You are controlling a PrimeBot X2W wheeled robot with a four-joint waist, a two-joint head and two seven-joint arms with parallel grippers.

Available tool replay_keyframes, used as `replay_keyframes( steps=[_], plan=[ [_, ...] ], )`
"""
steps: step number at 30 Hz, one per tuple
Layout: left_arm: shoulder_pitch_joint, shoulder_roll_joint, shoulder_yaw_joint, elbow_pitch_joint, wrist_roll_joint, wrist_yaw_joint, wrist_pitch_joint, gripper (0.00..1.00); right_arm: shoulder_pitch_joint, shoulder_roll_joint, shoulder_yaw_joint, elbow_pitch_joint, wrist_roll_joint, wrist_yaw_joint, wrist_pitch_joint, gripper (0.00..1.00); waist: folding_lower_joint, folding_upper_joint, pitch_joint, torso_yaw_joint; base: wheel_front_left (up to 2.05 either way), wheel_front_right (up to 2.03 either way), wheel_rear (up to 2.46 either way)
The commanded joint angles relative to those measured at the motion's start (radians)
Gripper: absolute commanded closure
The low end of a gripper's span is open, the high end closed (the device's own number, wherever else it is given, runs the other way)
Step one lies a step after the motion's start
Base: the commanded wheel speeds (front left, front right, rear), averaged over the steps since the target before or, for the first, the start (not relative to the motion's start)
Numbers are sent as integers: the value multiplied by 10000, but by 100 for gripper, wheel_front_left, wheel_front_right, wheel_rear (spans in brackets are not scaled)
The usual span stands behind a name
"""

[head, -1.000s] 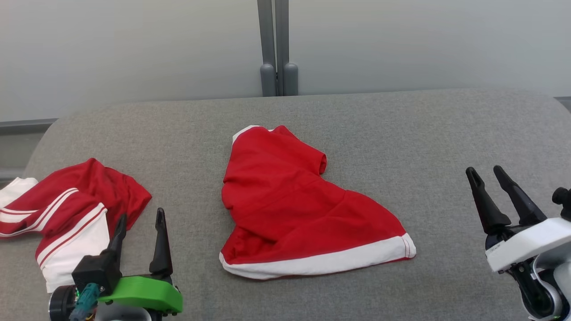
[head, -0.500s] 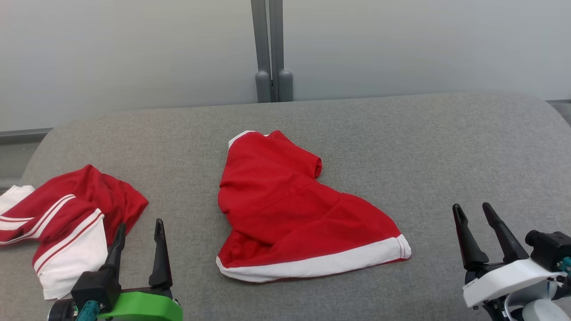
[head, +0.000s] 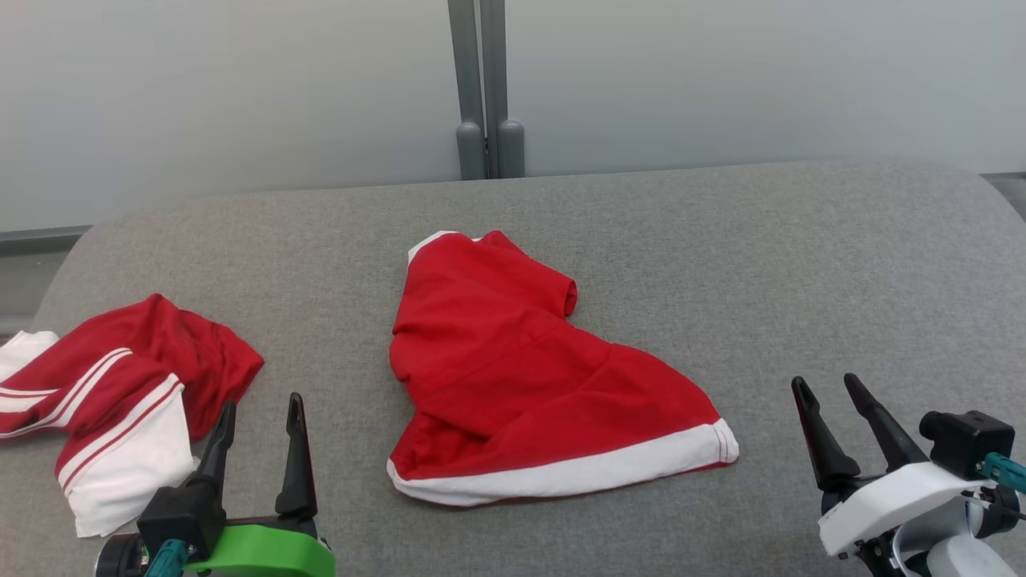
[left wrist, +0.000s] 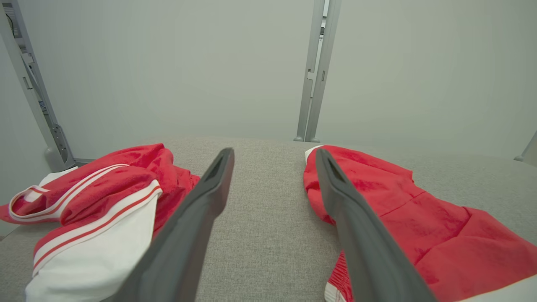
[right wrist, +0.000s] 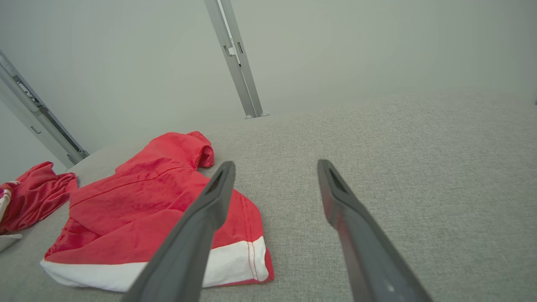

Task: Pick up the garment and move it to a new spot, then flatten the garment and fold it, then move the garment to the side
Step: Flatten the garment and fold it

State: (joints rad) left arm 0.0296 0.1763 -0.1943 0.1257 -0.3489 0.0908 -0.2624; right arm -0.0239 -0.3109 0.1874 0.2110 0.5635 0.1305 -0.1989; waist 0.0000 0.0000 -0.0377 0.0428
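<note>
A red garment [head: 513, 377] with a white band along its hem lies near the middle of the grey cloth-covered counter [head: 721, 264]. It is roughly flat, with a few soft creases and one short sleeve curled over at its far right edge. The white hem runs along the side nearest the robot. The left tool [head: 262, 402] hovers low at the near left, spread wide open and holding nothing. It sits between the red garment on its right and a crumpled red-and-white striped garment [head: 120, 385] on its left, which is bunched near the counter's left edge. The right tool [head: 824, 381] is at the near right, also wide open and empty, over bare counter and well apart from the red garment's hem corner. Behind the counter stands a pale wall [head: 240, 80] with a pair of grey upright posts [head: 481, 80].
</note>
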Motion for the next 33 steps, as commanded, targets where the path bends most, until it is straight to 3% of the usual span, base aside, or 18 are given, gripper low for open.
replay_keyframes(
  steps=[1,5,9,13,17,27,28,30,33],
  plan=[
    [-21,-37,71,44,186,-62,-35,0,-4,-54,6,39,104,4,37,0,0,0,5,22,0,0,0],
    [-12,-35,-96,400,51,-307,87,0,34,-83,111,157,316,4,497,0,0,0,24,55,0,0,0],
    [-117,22,-396,974,-290,-691,1166,0,-15,-205,469,243,589,4,1435,0,0,0,135,71,0,0,0],
    [-243,188,-943,1262,-717,-1422,2645,0,-163,-412,927,188,1015,4,2477,0,0,0,298,111,0,0,0],
    [-546,291,-1436,1169,-955,-1859,3432,0,-533,-505,1163,231,1297,4,3190,0,0,0,753,169,0,0,0],
    [-1639,272,-2415,1933,-1401,-2172,4003,0,-1513,-509,1524,719,1686,4,4115,0,0,0,1616,255,0,0,0],
    [-1700,257,-2449,2028,-1452,-2182,3985,0,-1524,-517,1558,720,1716,4,4156,2,0,0,1633,259,0,0,0],
    [-1847,281,-2536,2276,-1534,-2197,3933,0,-1531,-533,1639,686,1796,4,4166,28,0,0,1668,260,0,0,0],
    [-1977,312,-2643,2560,-1681,-2215,3882,0,-1539,-567,1710,666,1863,4,4182,38,0,0,1684,246,0,0,0]
  ],
)
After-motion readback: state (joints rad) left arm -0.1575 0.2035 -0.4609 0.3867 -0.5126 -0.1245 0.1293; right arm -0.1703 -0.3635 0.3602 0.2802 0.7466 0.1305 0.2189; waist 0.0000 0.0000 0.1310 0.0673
